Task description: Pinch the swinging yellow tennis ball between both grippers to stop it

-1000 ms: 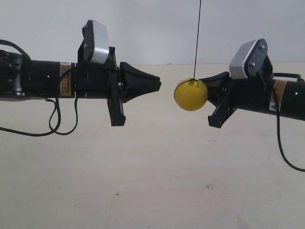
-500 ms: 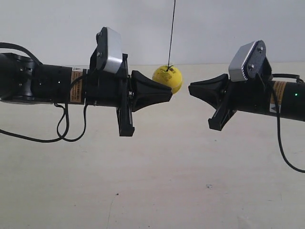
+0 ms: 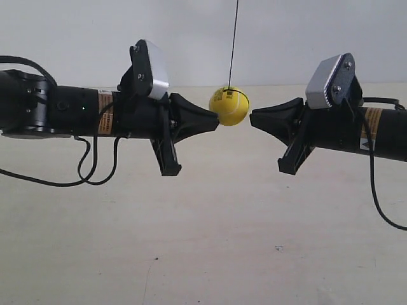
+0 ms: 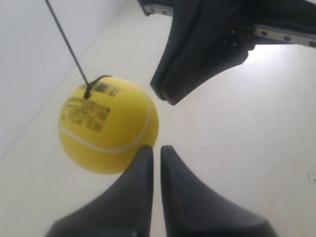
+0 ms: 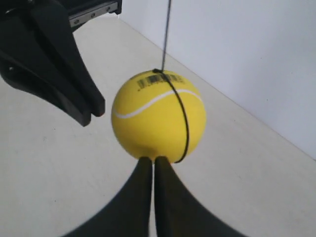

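The yellow tennis ball (image 3: 229, 105) hangs on a thin black string (image 3: 234, 44) between two black pointed grippers. My left gripper (image 3: 215, 121), on the arm at the exterior view's left, is shut, and its tip touches the ball's lower side (image 4: 106, 126). My right gripper (image 3: 253, 117) is shut too, with a small gap between its tip and the ball. In the left wrist view the left gripper (image 4: 155, 148) sits beside the ball, facing the right gripper (image 4: 165, 94). In the right wrist view the ball (image 5: 158, 116) hangs just beyond the right gripper (image 5: 153, 159).
A pale beige tabletop (image 3: 210, 241) lies well below both arms, with a white wall (image 3: 286, 32) behind. Black cables (image 3: 82, 171) loop under the arm at the exterior view's left, and another cable (image 3: 381, 197) droops at the right.
The ball swung from beside the right gripper across to the left gripper, and now hangs between the tips. The left arm reached further toward the middle and rolled slightly. The right arm barely moved.
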Tool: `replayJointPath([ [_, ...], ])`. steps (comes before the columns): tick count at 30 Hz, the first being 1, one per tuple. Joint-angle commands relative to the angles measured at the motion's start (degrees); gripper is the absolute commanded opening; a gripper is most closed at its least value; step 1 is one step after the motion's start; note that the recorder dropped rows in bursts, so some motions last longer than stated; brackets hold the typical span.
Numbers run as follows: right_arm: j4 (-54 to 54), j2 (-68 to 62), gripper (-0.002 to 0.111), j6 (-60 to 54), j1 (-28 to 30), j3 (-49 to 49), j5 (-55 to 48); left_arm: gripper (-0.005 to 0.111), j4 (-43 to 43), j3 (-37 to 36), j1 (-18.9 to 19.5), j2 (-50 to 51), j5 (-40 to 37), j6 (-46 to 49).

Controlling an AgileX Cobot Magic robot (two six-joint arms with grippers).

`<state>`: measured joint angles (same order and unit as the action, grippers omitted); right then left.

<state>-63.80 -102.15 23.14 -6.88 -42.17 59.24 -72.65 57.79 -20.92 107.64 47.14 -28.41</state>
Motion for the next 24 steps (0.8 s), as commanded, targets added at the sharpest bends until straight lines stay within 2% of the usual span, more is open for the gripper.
replayJointPath([
  [1,-0.1,0.2,0.000,-0.6,-0.1,-0.3,0.5,0.005,1.7,0.3,1.9,0.0,-0.4,0.2],
  [3,-0.1,0.2,0.000,-0.6,-0.1,-0.3,0.5,0.005,2.0,0.3,3.0,0.0,0.4,0.2],
  [6,-0.1,0.2,0.000,-0.5,-0.1,-0.3,0.9,0.005,7.0,0.3,5.4,0.0,3.7,1.1],
  [10,-0.1,0.2,0.000,-0.5,-0.1,-0.3,0.9,0.005,6.4,1.9,5.4,0.1,5.2,0.8],
  [12,-0.1,0.2,0.000,-0.4,-0.1,-0.3,0.9,0.005,3.8,3.4,5.4,0.4,5.0,-2.8],
  [13,-0.1,0.2,0.000,-0.4,-0.1,-0.3,0.9,0.005,-1.4,4.9,5.4,0.9,5.3,-6.5],
  [15,-0.2,0.2,0.000,0.1,-0.1,-0.3,1.0,0.005,-5.4,6.3,5.4,1.7,5.3,-10.6],
  [24,-1.6,0.2,0.000,1.6,-0.1,-0.3,1.3,0.005,-9.7,6.3,5.4,4.1,6.6,-12.8],
])
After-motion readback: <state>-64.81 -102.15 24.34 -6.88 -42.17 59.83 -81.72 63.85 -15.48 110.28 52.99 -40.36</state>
